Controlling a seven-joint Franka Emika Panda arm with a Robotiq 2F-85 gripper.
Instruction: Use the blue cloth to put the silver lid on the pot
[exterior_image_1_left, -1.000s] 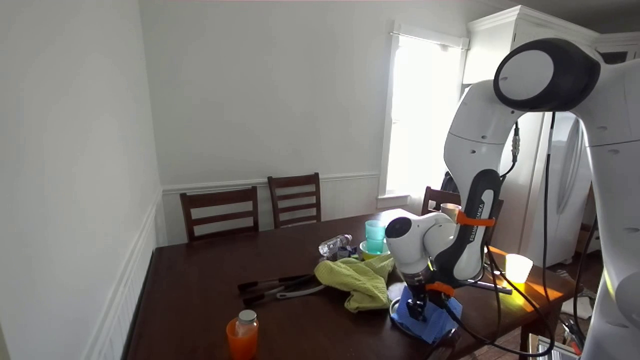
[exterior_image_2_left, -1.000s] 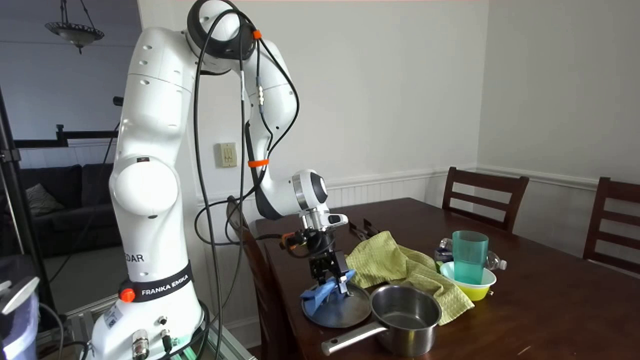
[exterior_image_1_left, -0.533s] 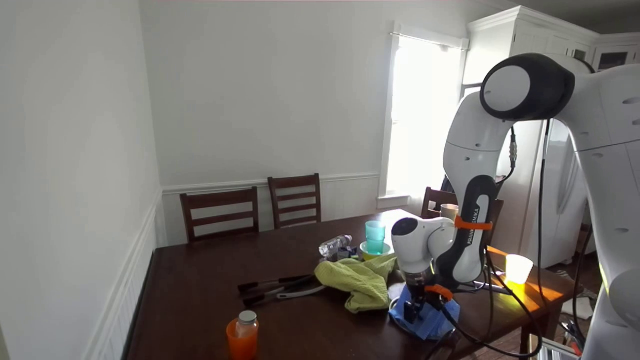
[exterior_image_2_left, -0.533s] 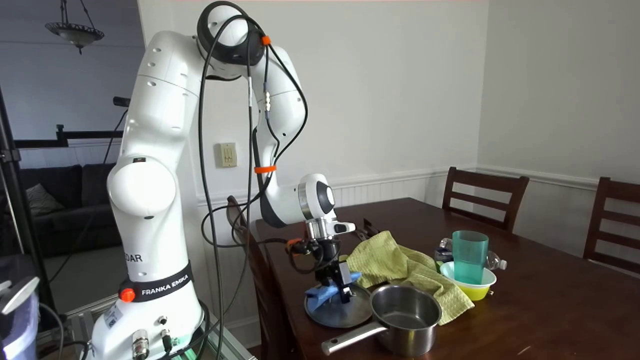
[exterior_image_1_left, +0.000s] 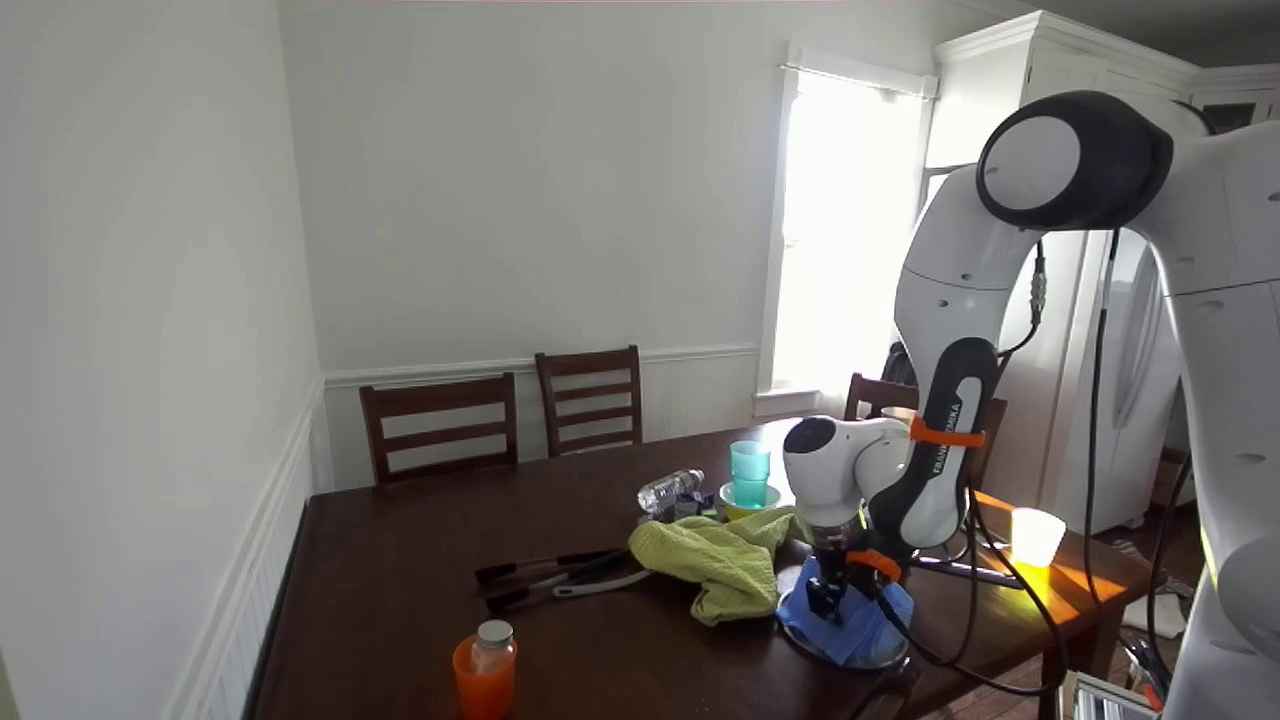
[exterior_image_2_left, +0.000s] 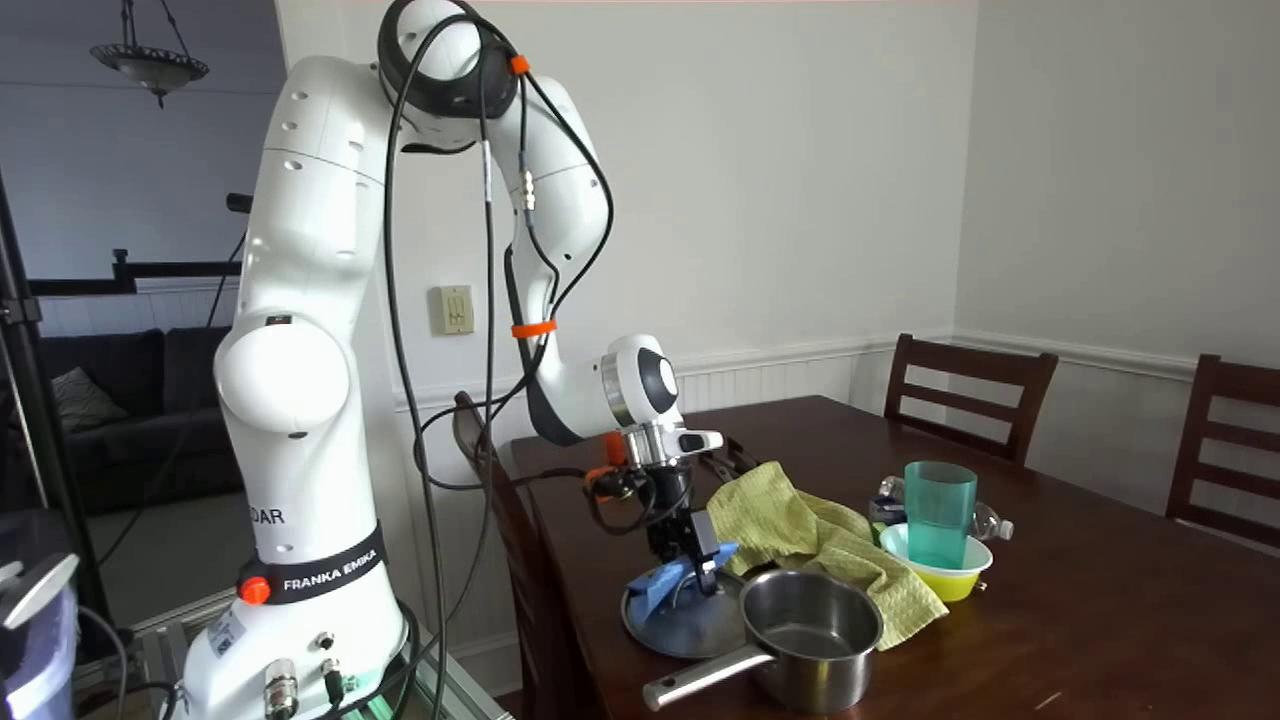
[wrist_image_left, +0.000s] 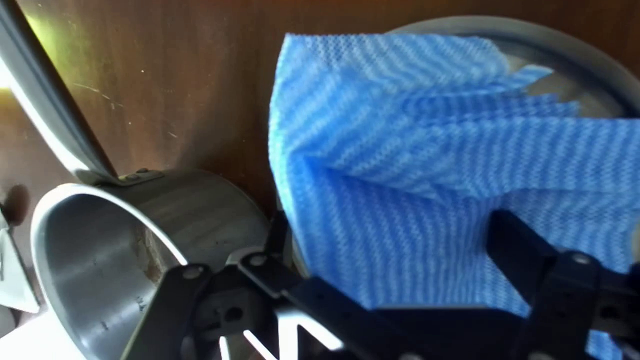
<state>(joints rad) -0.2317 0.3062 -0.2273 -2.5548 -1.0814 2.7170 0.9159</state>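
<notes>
Pincer (wrist_image_left: 390, 227) wide, fingers (wrist_image_left: 521, 245) well apart, blue cloth (wrist_image_left: 425, 170) between them. Silver lid (exterior_image_2_left: 692, 634) partly under cloth, below pincer, near tabletop (exterior_image_2_left: 1090, 620) edge on robot base (exterior_image_2_left: 300, 650) side. Pot (exterior_image_2_left: 815, 678) just beside lid.

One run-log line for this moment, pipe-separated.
gripper: open, at blue cloth | blue cloth: draped over part of silver lid | silver lid: beside pot, not on it | pot: uncovered

A teal cup (exterior_image_2_left: 940, 515) stands in a bowl (exterior_image_2_left: 950, 583) beside a bottle (exterior_image_1_left: 668, 492); utensils (exterior_image_1_left: 590, 587) lie by a towel (exterior_image_1_left: 712, 565); an orange cup (exterior_image_1_left: 484, 695) holds a jar (exterior_image_1_left: 493, 645).
</notes>
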